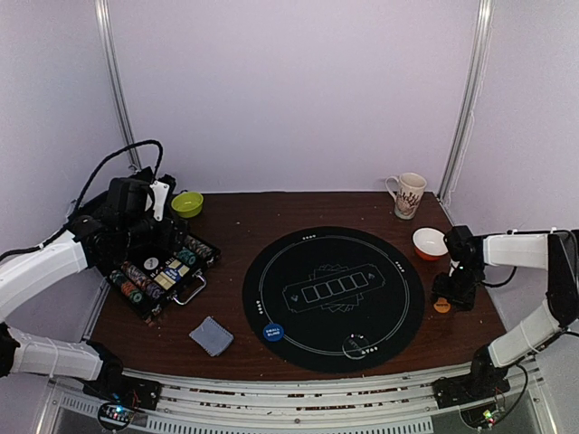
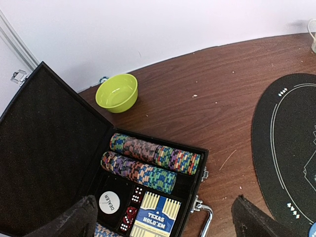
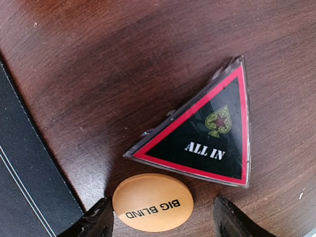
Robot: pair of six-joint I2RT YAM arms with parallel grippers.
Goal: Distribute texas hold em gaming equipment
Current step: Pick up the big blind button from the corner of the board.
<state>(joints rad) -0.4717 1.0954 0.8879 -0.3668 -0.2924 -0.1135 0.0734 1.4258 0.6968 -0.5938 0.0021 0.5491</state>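
An open black case (image 1: pixel 206 256) at the left holds rows of multicoloured striped poker chips (image 2: pixel 148 163), a white dealer button (image 2: pixel 110 202), red dice and a Texas Hold'em card box (image 2: pixel 155 219). My left gripper (image 1: pixel 136 226) hovers open and empty over the case, its fingers (image 2: pixel 74 219) wide apart. A grey-blue folded cloth (image 1: pixel 211 335) lies on the table. A blue disc (image 1: pixel 272 332) and a clear disc (image 1: pixel 357 344) lie on the black mat (image 1: pixel 333 262). My right gripper (image 3: pixel 160 224) is open low over the table, astride the orange Big Blind disc (image 3: pixel 153 202).
A black-and-red All In triangle (image 3: pixel 207 133) lies just beyond the orange disc. A green bowl (image 1: pixel 187 203) stands behind the case. A patterned mug (image 1: pixel 409 194) and a red-and-white bowl (image 1: pixel 430 242) stand at the back right. The case lid (image 2: pixel 44 148) stands open at the left.
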